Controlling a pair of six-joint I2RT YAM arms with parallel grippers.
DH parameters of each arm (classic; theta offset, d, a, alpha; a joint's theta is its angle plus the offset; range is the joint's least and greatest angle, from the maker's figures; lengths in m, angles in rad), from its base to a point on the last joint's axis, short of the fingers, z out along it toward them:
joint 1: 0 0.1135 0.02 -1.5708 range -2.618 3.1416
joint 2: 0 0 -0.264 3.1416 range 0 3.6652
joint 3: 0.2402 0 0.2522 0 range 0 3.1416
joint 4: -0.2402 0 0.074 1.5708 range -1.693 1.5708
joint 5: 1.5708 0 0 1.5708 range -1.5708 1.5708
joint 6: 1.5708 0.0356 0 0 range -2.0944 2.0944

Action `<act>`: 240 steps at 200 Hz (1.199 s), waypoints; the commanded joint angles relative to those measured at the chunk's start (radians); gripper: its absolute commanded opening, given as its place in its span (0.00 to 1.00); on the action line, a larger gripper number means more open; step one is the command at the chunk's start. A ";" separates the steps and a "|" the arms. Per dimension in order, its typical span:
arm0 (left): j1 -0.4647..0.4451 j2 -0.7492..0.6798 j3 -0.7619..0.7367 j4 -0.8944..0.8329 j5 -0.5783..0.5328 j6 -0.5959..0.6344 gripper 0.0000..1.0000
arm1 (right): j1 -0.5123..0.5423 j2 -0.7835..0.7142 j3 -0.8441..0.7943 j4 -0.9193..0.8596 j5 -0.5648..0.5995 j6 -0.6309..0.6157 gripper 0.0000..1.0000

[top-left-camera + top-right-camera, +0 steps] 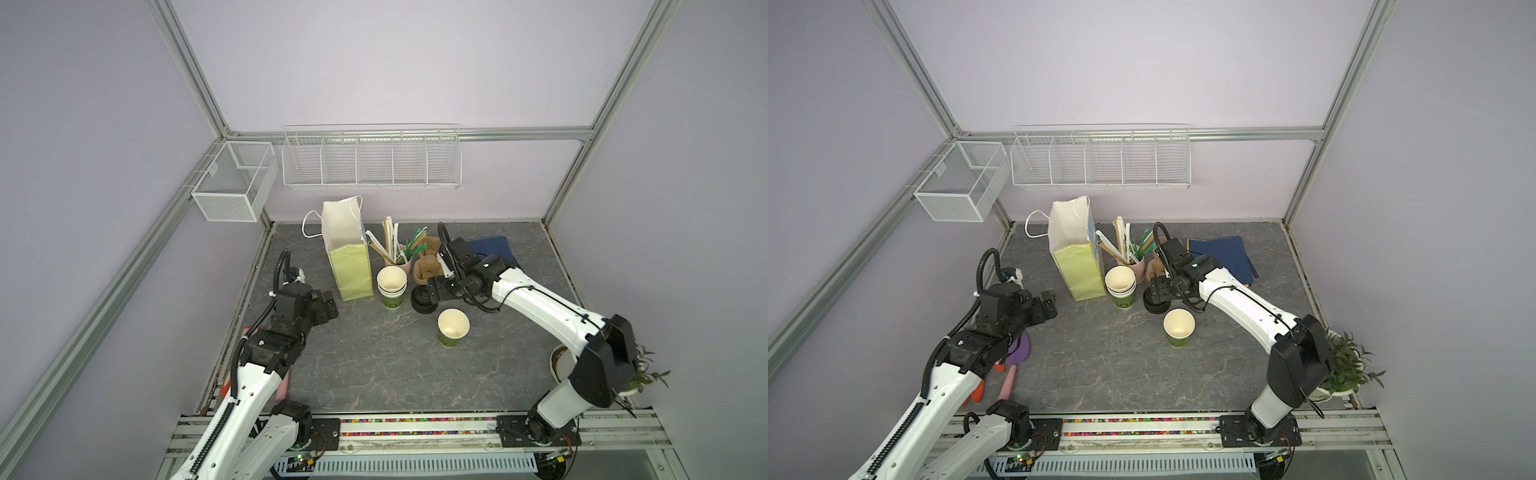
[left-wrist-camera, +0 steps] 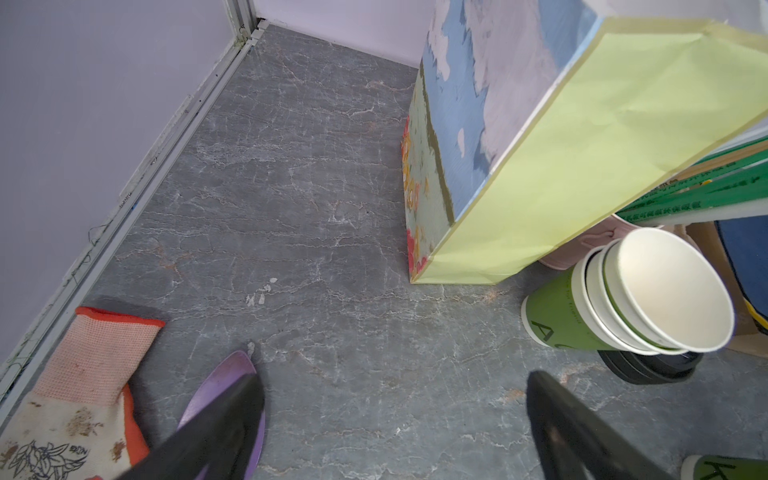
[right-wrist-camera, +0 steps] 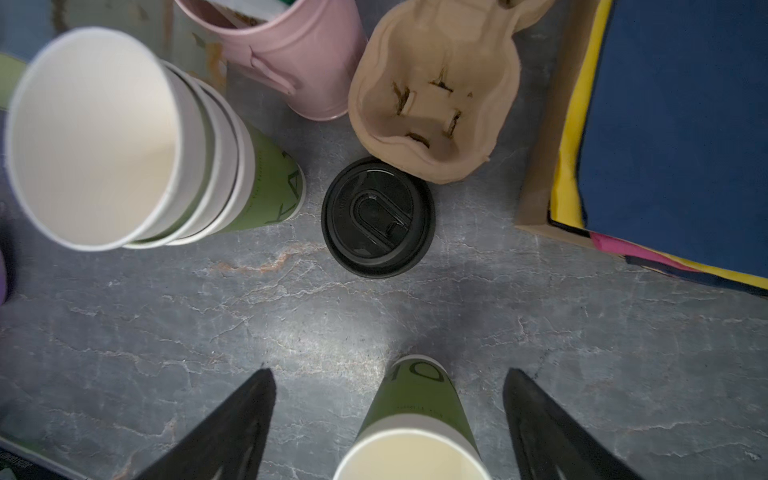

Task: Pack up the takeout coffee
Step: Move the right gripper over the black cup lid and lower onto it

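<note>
- While both my arms reach over it, the grey stone-patterned table (image 1: 374, 374) ranks as the largest item. Most goods stand on its rear half.
- White wire rack (image 1: 370, 162): hung on the back wall, with a mesh basket (image 1: 232, 187) on the frame to its left.
- Paper bag (image 1: 351, 266): upright, mouth open, lime-green side panel facing front, just left of the stack of green cups (image 1: 391, 286).
- Blue folder (image 1: 494, 249): lying flat at the rear right, behind my right arm.
- Potted plant (image 1: 1345, 365): at the front right edge, partly hidden by my right arm.
- Work glove (image 2: 79, 382) and purple trowel (image 2: 212, 382): lying at the left edge, under my left arm.
- Left gripper (image 2: 395, 376): jaws spread wide, nothing between them, near the foot of the paper bag.
- Right gripper (image 3: 388, 372): jaws spread wide, gripping nothing, poised between the black lids (image 3: 378, 216) and the single green cup (image 1: 453, 330).
- Stack of green cups: upright, cream insides showing.
- Pulp cup carrier (image 3: 436, 91): behind the black lids. Its edge overlaps them in the right wrist view; contact cannot be confirmed.
- Pink pail (image 3: 291, 54): holds wrapped sticks and stands behind the stack of green cups.
- Single green cup: the task item. It stands upright with its mouth uncovered, apart from the other goods and toward the front. In the right wrist view it shows between my fingers, clear of both.
- Black lids: stacked on the table between the stack of green cups and the pulp cup carrier.
</note>
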 commanded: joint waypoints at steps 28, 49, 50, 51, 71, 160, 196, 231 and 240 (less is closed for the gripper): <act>-0.005 0.009 0.007 -0.020 -0.018 0.019 0.99 | 0.021 0.154 0.103 -0.016 0.008 -0.009 0.89; -0.004 0.005 0.005 -0.016 -0.018 0.020 0.99 | 0.025 0.215 0.130 -0.016 0.022 -0.010 0.89; -0.004 0.005 0.006 -0.016 -0.019 0.020 0.99 | 0.026 0.218 0.131 -0.016 0.022 -0.010 0.89; -0.004 0.006 0.006 -0.016 -0.019 0.020 0.99 | 0.026 0.220 0.131 -0.015 0.022 -0.011 0.89; -0.005 0.004 0.006 -0.016 -0.019 0.021 0.99 | 0.028 0.250 0.134 -0.003 0.035 -0.010 0.88; -0.005 0.005 0.007 -0.013 -0.018 0.024 0.99 | 0.032 0.330 0.171 0.021 0.049 -0.020 0.83; -0.005 0.009 0.007 -0.014 -0.021 0.025 0.99 | 0.031 0.357 0.193 0.009 0.062 -0.032 0.82; -0.004 0.011 0.007 -0.011 -0.022 0.027 0.99 | 0.031 0.373 0.200 0.011 0.072 -0.039 0.81; -0.004 0.011 0.008 -0.011 -0.023 0.027 0.99 | 0.031 0.377 0.204 0.011 0.070 -0.041 0.80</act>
